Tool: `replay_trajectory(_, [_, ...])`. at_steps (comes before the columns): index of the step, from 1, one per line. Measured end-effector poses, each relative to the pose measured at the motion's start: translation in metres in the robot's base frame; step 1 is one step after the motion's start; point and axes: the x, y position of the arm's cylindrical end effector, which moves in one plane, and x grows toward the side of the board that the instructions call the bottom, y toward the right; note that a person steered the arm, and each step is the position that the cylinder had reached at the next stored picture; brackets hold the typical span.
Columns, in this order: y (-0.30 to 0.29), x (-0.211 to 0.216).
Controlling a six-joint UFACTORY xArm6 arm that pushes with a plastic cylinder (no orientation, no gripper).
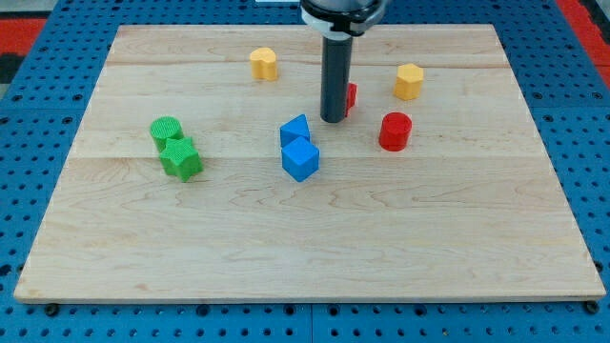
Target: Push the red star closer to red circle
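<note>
The red star [351, 96] lies at the view's upper middle, mostly hidden behind my rod; only its right edge shows. The red circle [395, 131] stands a short way to its lower right, apart from it. My tip [333, 119] rests on the board just left of the red star, at or very near its left side; contact cannot be told.
Two blue blocks [298, 148] sit touching, just below-left of my tip. A yellow block [264, 64] is at the upper left, another yellow block [409, 81] at the upper right. A green circle [166, 131] and green star [180, 158] touch at the left. The wooden board [305, 248] lies on blue pegboard.
</note>
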Motion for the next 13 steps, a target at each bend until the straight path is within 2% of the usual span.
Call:
replay_trajectory(2, [-0.055, -0.033])
replay_trajectory(3, [-0.055, -0.063])
replay_trajectory(4, [-0.037, -0.068])
replay_trajectory(8, [0.013, -0.024])
replay_trajectory(10, [0.015, -0.059])
replay_trajectory(13, [0.027, -0.037])
